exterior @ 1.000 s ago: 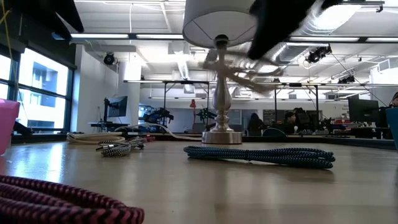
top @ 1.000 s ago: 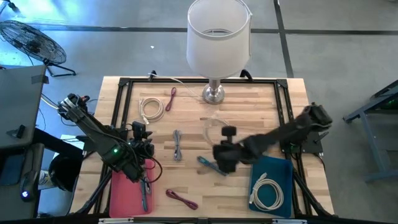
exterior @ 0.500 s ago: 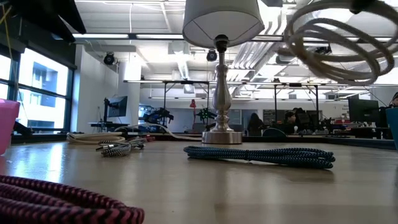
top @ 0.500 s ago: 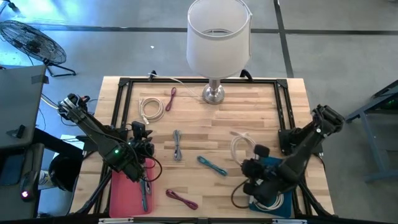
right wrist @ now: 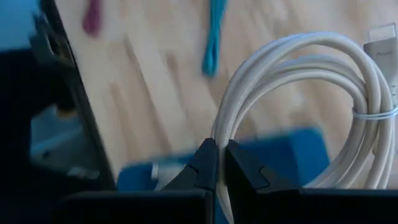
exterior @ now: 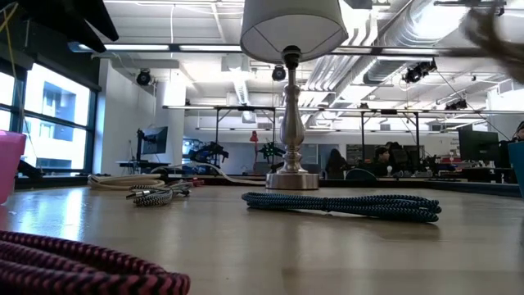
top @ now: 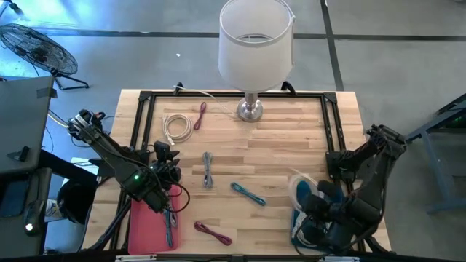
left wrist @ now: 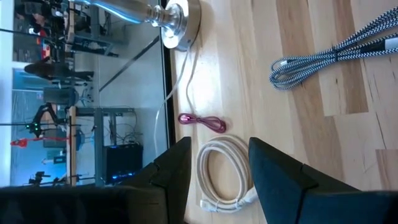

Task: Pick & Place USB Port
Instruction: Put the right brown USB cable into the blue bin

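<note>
Right claw (right wrist: 216, 163) pinches coiled white cable (right wrist: 311, 81) over blue bin (top: 302, 193) at desk's near right, likely for release; left claw (left wrist: 214, 168) open.

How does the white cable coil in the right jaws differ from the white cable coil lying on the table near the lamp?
The held white coil hangs off the table above the blue tray, pinched by the right gripper; the resting white coil lies flat on the wooden table, untouched. The held coil shows a thin tie around its loops; on the resting coil I cannot tell. Both are white, looped cables.
</note>
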{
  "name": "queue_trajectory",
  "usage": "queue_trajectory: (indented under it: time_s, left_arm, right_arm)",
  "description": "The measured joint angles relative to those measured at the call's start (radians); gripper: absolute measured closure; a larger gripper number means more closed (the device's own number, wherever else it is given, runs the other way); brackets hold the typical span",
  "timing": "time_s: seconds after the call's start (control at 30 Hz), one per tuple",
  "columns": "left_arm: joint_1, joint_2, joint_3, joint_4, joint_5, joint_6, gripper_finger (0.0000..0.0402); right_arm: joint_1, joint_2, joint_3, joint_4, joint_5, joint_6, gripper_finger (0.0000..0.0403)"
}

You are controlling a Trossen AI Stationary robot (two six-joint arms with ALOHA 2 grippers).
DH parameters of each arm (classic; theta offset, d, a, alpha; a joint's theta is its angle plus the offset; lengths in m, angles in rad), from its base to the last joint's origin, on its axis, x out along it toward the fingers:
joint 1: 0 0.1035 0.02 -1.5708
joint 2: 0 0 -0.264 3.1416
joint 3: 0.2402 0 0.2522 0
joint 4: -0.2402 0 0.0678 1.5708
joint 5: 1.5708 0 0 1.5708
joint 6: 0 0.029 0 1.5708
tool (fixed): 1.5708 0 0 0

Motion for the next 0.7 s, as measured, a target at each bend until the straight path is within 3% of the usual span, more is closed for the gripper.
queue_trajectory:
  time_s: [0.2, 0.7]
  left_arm:
    - [0.0, 0.0, 0.0, 0.011, 0.001, 0.0, 0.0247]
    - [0.0, 0.0, 0.0, 0.035, 0.023, -0.001, 0.0247]
  right_arm:
    - [0.003, 0.001, -0.042, -0.033, -0.232, 0.188, 0.0396]
    - [0.002, 0.116, -0.083, 0.133, -0.387, 0.23, 0.0397]
